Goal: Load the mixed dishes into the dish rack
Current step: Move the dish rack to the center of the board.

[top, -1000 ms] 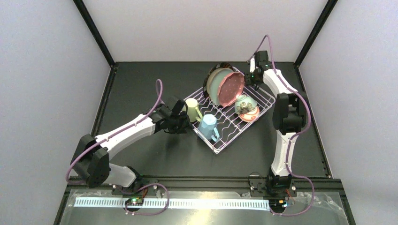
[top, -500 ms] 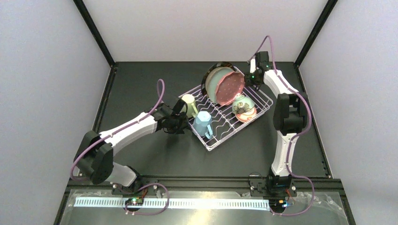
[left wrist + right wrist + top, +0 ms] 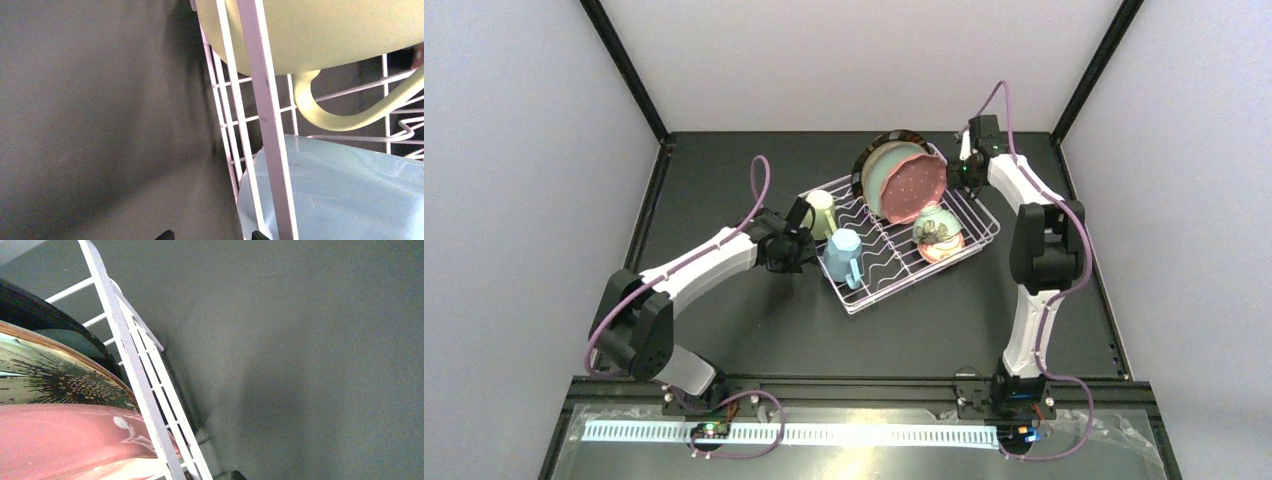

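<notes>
As both arms close in on its ends, the dish rack [image 3: 894, 288] sits loaded and skewed on the black table [image 3: 744, 330].

Nearest in the rack, at its left end, the blue mug [image 3: 841, 254] lies tipped on the wavy wires. Just left of it, the left gripper [image 3: 801, 238] is right up against the rack's left wall. Its wrist camera catches only two dark tips beside the white rim, so I can't tell if the jaws pinch the wire. A touch farther, the cream mug [image 3: 821, 212] lies beside the blue one. On the right, the mint bowl [image 3: 935, 224] sits against the red-orange bowl [image 3: 948, 249]. At the far end the pink dotted scalloped plate [image 3: 916, 190], teal flower plate [image 3: 882, 175] and cream plate with dark striped rim [image 3: 868, 160] stand on edge, one behind another. The right gripper [image 3: 962, 174] meets the rack's far right corner, and I can't tell its grip either.
</notes>
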Controlling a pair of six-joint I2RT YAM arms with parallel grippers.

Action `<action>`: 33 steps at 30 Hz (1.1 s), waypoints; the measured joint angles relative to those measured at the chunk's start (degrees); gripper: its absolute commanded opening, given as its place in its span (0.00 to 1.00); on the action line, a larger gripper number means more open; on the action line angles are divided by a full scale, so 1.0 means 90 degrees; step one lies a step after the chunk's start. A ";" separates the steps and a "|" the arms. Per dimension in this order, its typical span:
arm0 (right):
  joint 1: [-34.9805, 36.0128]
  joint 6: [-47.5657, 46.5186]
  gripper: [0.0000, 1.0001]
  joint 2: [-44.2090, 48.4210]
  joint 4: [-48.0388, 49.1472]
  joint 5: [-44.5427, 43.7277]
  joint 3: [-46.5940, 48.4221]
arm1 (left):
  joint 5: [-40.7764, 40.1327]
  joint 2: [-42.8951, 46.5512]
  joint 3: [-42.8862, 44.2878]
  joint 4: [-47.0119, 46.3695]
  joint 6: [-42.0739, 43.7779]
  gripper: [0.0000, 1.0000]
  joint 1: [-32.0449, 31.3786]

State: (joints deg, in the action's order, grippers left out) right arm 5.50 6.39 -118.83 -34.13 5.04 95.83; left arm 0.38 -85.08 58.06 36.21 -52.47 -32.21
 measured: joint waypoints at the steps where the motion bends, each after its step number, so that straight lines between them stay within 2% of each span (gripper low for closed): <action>1: -0.0002 0.0073 0.02 0.0049 0.0017 -0.0017 -0.0073 | -0.0029 -0.0012 0.0036 0.0027 0.0036 0.89 0.0039; 17: 0.0017 0.0857 0.00 0.0901 0.0481 -0.0289 -0.1324 | -0.0629 -0.0357 0.0663 0.0430 0.0488 0.89 0.0406; 33: 0.0216 0.1921 0.00 0.2120 0.0573 -0.0969 -0.2805 | -0.1200 -0.0879 0.1362 0.0816 0.0661 0.89 0.0668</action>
State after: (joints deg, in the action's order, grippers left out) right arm 7.44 23.68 -99.74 -28.97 -3.68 70.59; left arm -10.41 -92.99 70.32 43.55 -46.52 -26.20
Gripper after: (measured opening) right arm 0.252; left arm 0.884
